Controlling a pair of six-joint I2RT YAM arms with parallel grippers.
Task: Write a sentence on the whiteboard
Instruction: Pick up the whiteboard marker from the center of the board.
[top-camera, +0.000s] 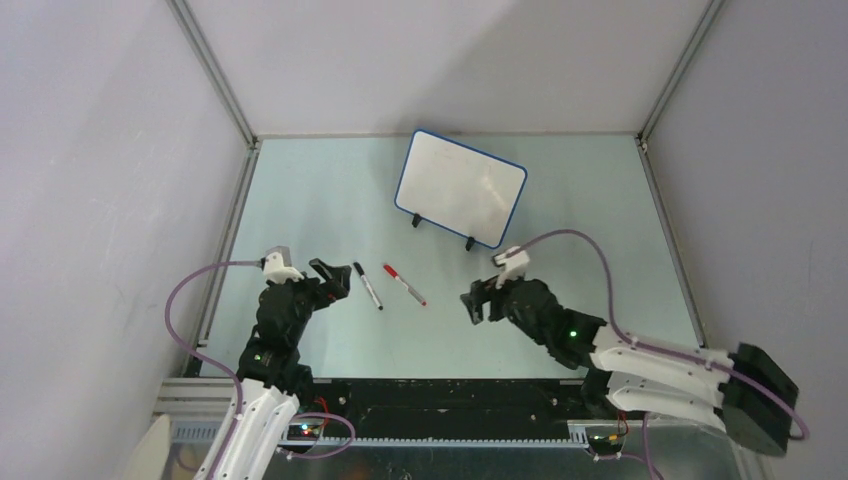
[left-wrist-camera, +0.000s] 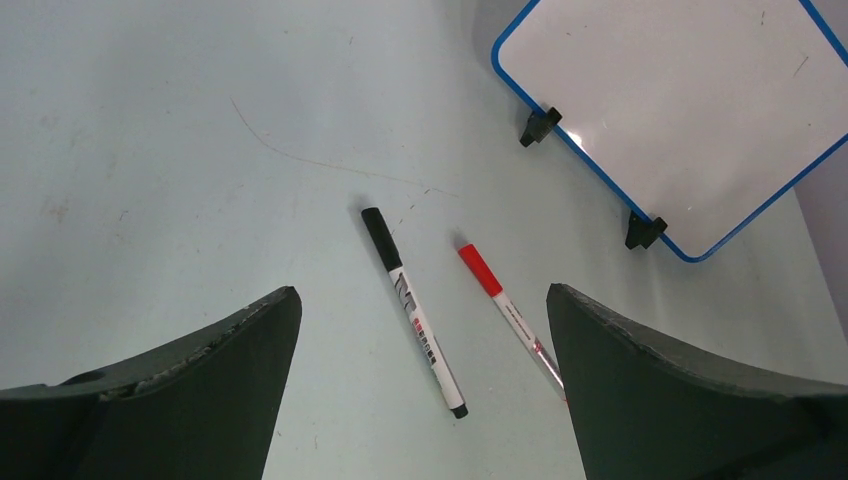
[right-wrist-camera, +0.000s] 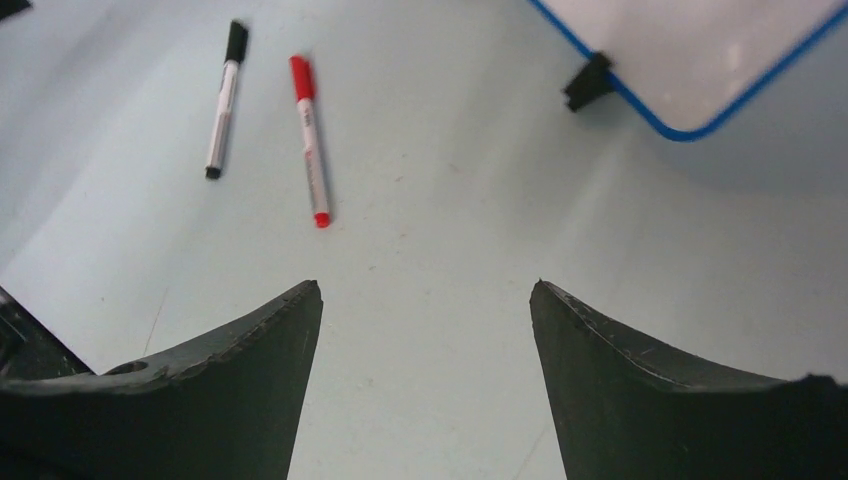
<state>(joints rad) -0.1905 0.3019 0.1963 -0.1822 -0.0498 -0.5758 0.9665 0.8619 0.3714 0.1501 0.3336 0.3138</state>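
The whiteboard (top-camera: 460, 190), white with a thin blue rim and two black feet, stands tilted at the back middle of the table. Its face is bare white and no sentence is in view on it. It also shows in the left wrist view as the whiteboard (left-wrist-camera: 680, 110) and in the right wrist view as the whiteboard (right-wrist-camera: 690, 50). A black-capped marker (top-camera: 367, 285) and a red-capped marker (top-camera: 404, 284) lie side by side on the table. My left gripper (top-camera: 335, 277) hangs open just left of them, the black marker (left-wrist-camera: 412, 310) lying ahead between its fingers. My right gripper (top-camera: 478, 300) is open over bare table, right of the red marker (right-wrist-camera: 309, 140).
The pale green table (top-camera: 600, 220) is walled by white panels with metal corner posts (top-camera: 215, 70) at left, back and right. A black rail (top-camera: 450, 395) runs along the near edge between the arm bases.
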